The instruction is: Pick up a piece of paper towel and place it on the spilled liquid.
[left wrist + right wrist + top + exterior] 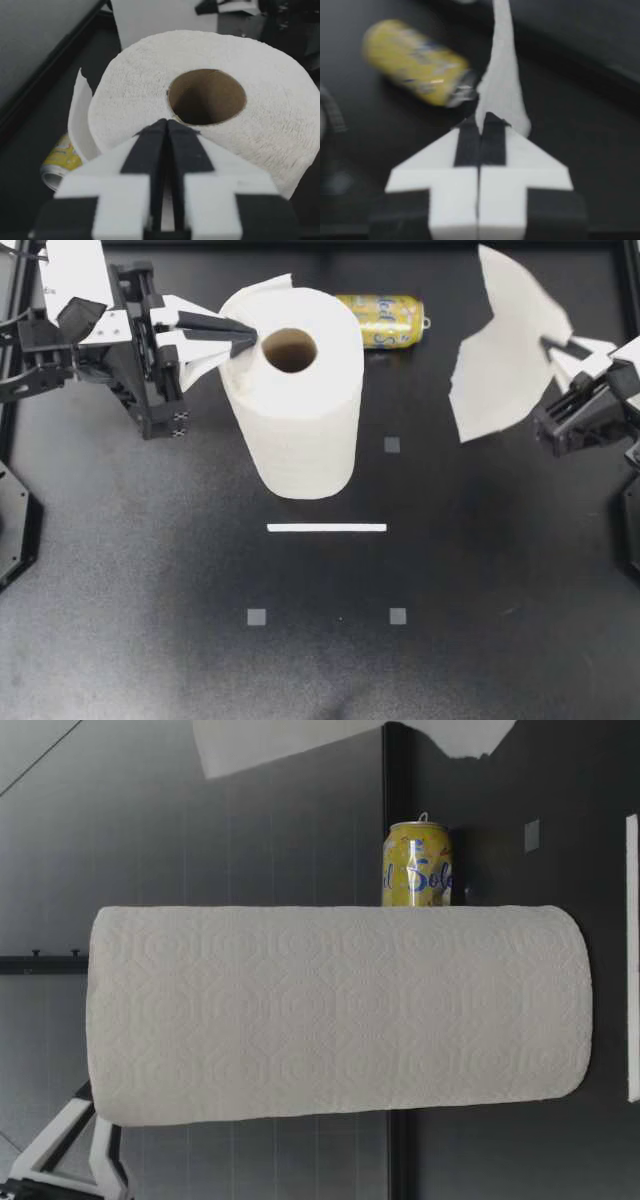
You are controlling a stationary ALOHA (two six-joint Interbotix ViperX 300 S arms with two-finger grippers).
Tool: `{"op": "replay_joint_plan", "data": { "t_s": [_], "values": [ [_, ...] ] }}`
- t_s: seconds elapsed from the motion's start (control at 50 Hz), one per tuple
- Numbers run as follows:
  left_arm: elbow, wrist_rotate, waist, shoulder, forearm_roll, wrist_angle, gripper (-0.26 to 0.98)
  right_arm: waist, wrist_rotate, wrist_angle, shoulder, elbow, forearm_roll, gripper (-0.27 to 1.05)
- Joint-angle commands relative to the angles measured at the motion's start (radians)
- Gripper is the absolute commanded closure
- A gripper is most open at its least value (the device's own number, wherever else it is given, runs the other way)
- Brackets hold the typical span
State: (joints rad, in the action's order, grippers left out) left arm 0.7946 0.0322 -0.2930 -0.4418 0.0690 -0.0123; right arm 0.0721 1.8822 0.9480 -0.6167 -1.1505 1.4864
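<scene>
The table [480, 640] is matt black, and the low view adds a grey panelled wall [200, 830] behind it. The roll [300, 420] stands upright mid-table. It fills the low view, which shows fingers of one gripper at the bottom left.

From above, my left gripper [248, 337] reaches the roll's top rim. Its wrist view shows the fingers pressed together with nothing between them, tips at the paper beside the cardboard core [207, 96]. That view also shows a loose flap [80, 120] standing off the roll's side.

The torn sheet [505, 360] hangs in the air well to the right of the roll. My right gripper [552, 343] pinches it at one edge, fingers closed on it. The right wrist view shows the sheet edge-on, rising from the fingertips.

A yellow can [385, 320] lies on its side just behind the roll. A white strip [326, 528] lies in front of the roll, with three small grey squares [392, 445] around it.
</scene>
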Motion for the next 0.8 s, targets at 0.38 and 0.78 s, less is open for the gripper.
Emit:
{"op": "replay_joint_plan", "data": {
  "t_s": [0.38,0.78],
  "values": [
    [-0.006,-0.006,-0.005,0.044,0.006,-0.015,0.61,-0.058,-0.008,-0.411,-0.155,0.077,-0.026,0.89],
    [-0.008,-0.005,-0.005,0.046,0.014,-0.015,0.61,-0.265,-0.052,-0.362,-0.069,-0.038,-0.014,0.89]
  ]
}}
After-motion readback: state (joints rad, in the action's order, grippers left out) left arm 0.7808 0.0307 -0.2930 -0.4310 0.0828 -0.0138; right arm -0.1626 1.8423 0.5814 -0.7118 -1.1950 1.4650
